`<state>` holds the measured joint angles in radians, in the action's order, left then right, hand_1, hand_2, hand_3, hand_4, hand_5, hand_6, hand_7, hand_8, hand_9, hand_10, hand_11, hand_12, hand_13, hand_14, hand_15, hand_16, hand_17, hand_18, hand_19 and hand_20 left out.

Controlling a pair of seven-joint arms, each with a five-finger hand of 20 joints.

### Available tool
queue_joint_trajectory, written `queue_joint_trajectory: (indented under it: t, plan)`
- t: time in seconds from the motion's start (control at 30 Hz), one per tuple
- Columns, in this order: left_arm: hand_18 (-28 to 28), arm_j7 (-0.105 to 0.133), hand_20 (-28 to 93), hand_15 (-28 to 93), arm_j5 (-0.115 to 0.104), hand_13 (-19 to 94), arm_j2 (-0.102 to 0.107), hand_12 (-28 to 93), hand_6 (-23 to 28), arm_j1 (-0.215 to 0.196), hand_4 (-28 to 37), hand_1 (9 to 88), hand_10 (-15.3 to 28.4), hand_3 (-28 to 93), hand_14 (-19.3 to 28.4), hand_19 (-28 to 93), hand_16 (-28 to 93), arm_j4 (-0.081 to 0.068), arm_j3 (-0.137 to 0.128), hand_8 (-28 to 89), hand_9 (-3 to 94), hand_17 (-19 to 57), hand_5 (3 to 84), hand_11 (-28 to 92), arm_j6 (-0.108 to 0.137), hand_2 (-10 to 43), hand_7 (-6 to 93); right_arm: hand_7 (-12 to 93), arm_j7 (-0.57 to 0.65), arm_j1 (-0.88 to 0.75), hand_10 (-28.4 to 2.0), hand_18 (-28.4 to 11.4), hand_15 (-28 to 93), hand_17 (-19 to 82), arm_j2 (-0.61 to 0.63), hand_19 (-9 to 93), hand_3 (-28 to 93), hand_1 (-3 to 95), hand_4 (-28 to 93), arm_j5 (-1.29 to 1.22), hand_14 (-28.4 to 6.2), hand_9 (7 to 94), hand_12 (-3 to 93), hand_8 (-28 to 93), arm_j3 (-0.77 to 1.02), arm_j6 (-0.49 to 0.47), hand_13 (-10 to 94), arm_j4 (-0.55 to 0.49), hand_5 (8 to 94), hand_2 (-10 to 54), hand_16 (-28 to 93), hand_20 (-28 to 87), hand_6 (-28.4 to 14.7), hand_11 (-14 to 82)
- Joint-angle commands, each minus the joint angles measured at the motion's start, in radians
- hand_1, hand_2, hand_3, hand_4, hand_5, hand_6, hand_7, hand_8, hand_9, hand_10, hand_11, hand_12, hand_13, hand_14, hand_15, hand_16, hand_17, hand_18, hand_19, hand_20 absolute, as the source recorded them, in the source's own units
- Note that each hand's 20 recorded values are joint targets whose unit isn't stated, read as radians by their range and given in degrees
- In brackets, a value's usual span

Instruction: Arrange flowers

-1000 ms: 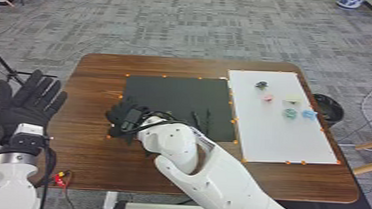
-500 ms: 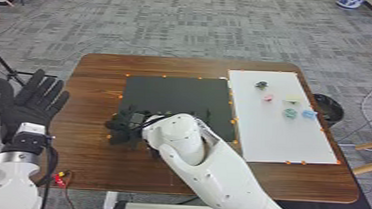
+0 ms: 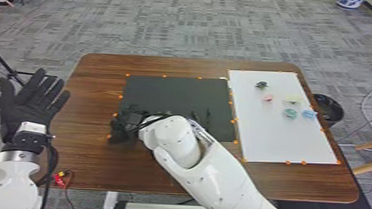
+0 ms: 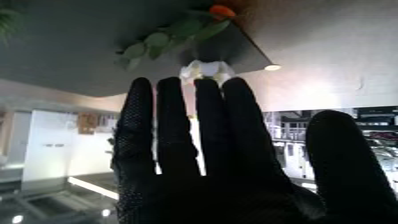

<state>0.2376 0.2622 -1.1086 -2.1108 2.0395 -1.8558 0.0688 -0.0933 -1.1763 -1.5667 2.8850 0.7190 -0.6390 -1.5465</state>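
Observation:
My right hand (image 3: 123,129) is at the near left corner of the black mat (image 3: 170,92) in the head view. Seen from the right wrist, the hand (image 4: 218,165) is open, its fingers straight. Just beyond the fingertips is a white flower-like piece (image 4: 206,69), and whether they touch I cannot tell. Green leaves (image 4: 158,42) and a small orange piece (image 4: 222,11) lie near it. Small pink (image 3: 268,98), pale yellow (image 3: 292,99), green (image 3: 291,113) and blue flowers (image 3: 309,115) rest on the white board. My left hand (image 3: 30,107) is open beside the table's left edge.
A small dark piece (image 3: 261,85) is near the far end of the white board (image 3: 284,141). Thin dark items (image 3: 207,115) lie on the mat beside my right wrist. A black bin (image 3: 328,109) stands off the table's right side. Orange markers edge mat and board.
My right hand has turned and looks narrower from above than a second ago, and its forearm has rotated. It stays around the mat's near left corner. The left hand has barely moved.

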Motion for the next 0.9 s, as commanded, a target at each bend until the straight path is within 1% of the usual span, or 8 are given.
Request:
queue_joint_trajectory:
  t: [0.03, 0.17, 0.5, 0.57, 0.63, 0.73, 0.83, 0.9]
  plan:
    - [14.8, 0.002, 7, 21, 0.004, 21, -0.007, 8, 9.8, -0.008, -28.3, 33.4, 17.3, 41, 16.7, 36, -3, -0.003, -0.004, -8, 30.0, -11.5, 38.4, 17, -0.001, 19.6, 8.1, 8, 0.09, 0.025, -12.1, -19.1, 40, 6, 0.029, 64, 68, 11.9, -25, -0.022, -16.0, 42.0, 12.3, -10, -0.046, 0.066, 20, -0.021, 45.8, 28.5, 14, 34, -8.1, 11.7]
    - [14.8, 0.004, 7, 21, 0.002, 21, -0.01, 8, 9.7, -0.011, -28.3, 30.1, 17.3, 49, 16.7, 36, -3, -0.001, -0.005, -8, 30.1, -11.5, 38.3, 17, -0.001, 18.7, 8.3, 9, 0.111, 0.031, -13.9, -19.8, 42, 7, 0.04, 65, 71, 14.6, -25, -0.016, -16.7, 43.1, 12.6, -10, -0.062, 0.086, 21, -0.028, 47.5, 25.2, 14, 34, -8.2, 12.0]
    - [14.7, 0.011, 7, 21, 0.003, 21, -0.016, 8, 9.7, -0.023, -28.3, 30.4, 17.3, 50, 16.6, 36, -3, 0.005, -0.01, -8, 30.1, -11.5, 38.2, 17, 0.002, 18.6, 8.3, 11, 0.135, 0.032, -14.8, -20.4, 43, 7, 0.051, 65, 72, 15.4, -24, -0.065, -17.0, 44.0, 11.9, -11, -0.069, 0.105, 22, -0.044, 51.9, 24.1, 11, 33, -8.2, 12.0]
    - [14.8, 0.013, 7, 21, 0.002, 21, -0.021, 8, 9.7, -0.027, -28.3, 30.4, 17.2, 50, 16.6, 36, -3, 0.007, -0.012, -8, 30.1, -11.5, 38.2, 17, 0.0, 18.6, 8.4, 11, 0.141, 0.024, -15.3, -20.4, 44, 7, 0.062, 66, 73, 15.4, -24, -0.1, -17.1, 43.3, 11.9, -11, -0.07, 0.178, 22, -0.049, 51.3, 24.0, 11, 33, -7.7, 11.9]
    - [14.7, 0.018, 7, 21, 0.001, 21, -0.029, 8, 9.7, -0.037, -28.3, 30.6, 17.2, 49, 16.6, 36, -3, 0.012, -0.017, -8, 30.0, -11.5, 38.2, 17, 0.003, 18.6, 8.3, 12, 0.16, 0.016, -16.1, -20.7, 45, 8, 0.087, 66, 73, 15.5, -24, -0.173, -17.4, 42.7, 12.5, -11, -0.085, 0.336, 22, -0.045, 49.9, 23.4, 11, 33, -6.9, 12.5]
    - [14.8, 0.015, 7, 21, -0.001, 21, -0.039, 8, 9.7, -0.049, -28.3, 31.0, 17.3, 48, 16.6, 36, -3, 0.014, -0.028, -8, 30.0, -11.5, 38.2, 17, 0.005, 18.7, 8.4, 14, 0.205, 0.012, -16.4, -21.1, 47, 9, 0.133, 67, 75, 16.1, -24, -0.239, -17.3, 43.5, 12.8, -12, -0.108, 0.465, 25, -0.07, 51.2, 22.1, 11, 32, -6.0, 13.4]
    - [14.8, 0.019, 7, 21, -0.015, 21, -0.048, 8, 9.7, -0.061, -28.3, 34.4, 17.2, 41, 16.6, 36, -4, 0.012, -0.036, -8, 30.1, -11.5, 38.3, 17, 0.015, 19.4, 8.3, 15, 0.248, 0.015, -16.8, -21.0, 47, 9, 0.173, 66, 76, 16.3, -24, -0.297, -17.5, 43.6, 12.6, -12, -0.102, 0.509, 25, -0.109, 51.8, 21.2, 11, 31, -5.8, 13.3]
    - [14.5, 0.015, 7, 19, -0.034, 22, -0.058, 8, 9.9, -0.067, -28.3, 39.0, 17.5, 27, 15.7, 35, -4, 0.009, -0.042, -8, 30.4, -10.7, 38.5, 16, 0.019, 21.3, 7.8, 15, 0.271, 0.011, -17.3, -21.0, 48, 10, 0.199, 67, 76, 16.2, -24, -0.334, -17.8, 42.4, 12.7, -12, -0.077, 0.516, 25, -0.14, 50.9, 21.1, 10, 30, -6.0, 13.3]
